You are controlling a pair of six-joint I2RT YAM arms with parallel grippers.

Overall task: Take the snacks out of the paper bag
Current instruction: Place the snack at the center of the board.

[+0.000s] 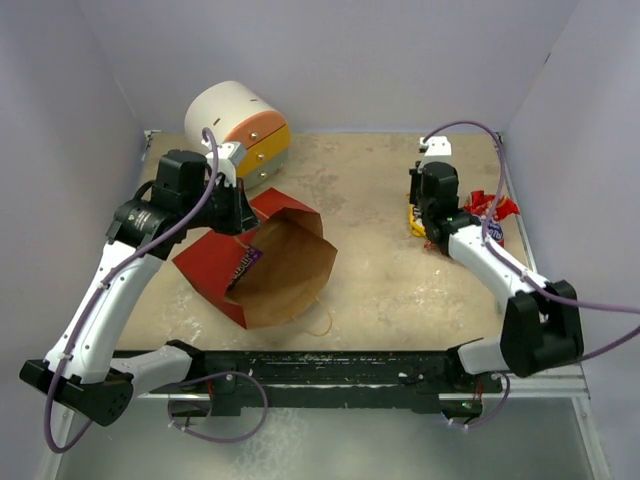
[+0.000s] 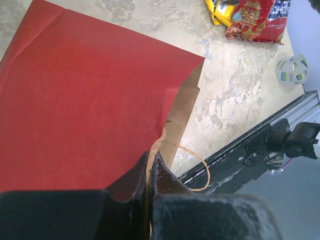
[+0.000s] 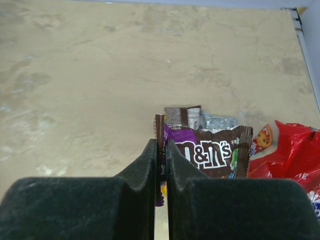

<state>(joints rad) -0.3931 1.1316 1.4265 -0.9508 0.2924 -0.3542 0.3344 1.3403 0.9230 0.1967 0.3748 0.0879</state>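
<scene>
The paper bag (image 1: 270, 265), red outside and kraft brown inside, lies on its side with its mouth toward the front right. A purple packet (image 1: 246, 262) shows inside the mouth. My left gripper (image 1: 238, 220) is shut on one of the bag's twisted handles, and the left wrist view shows the pinched paper cord between its tips (image 2: 150, 156). My right gripper (image 1: 419, 182) is at the far right, shut on the edge of a brown and purple M&M's packet (image 3: 210, 152). A big red bag (image 1: 492, 208) and a yellow packet (image 1: 415, 222) lie beside it on the table.
A white round drawer unit (image 1: 240, 125) with orange and yellow drawers stands at the back left, behind the bag. A small tape roll (image 2: 292, 70) lies near the right front. The bag's other twisted handle (image 2: 202, 170) hangs by the black front rail (image 1: 330, 365). Walls close in on the left, back and right.
</scene>
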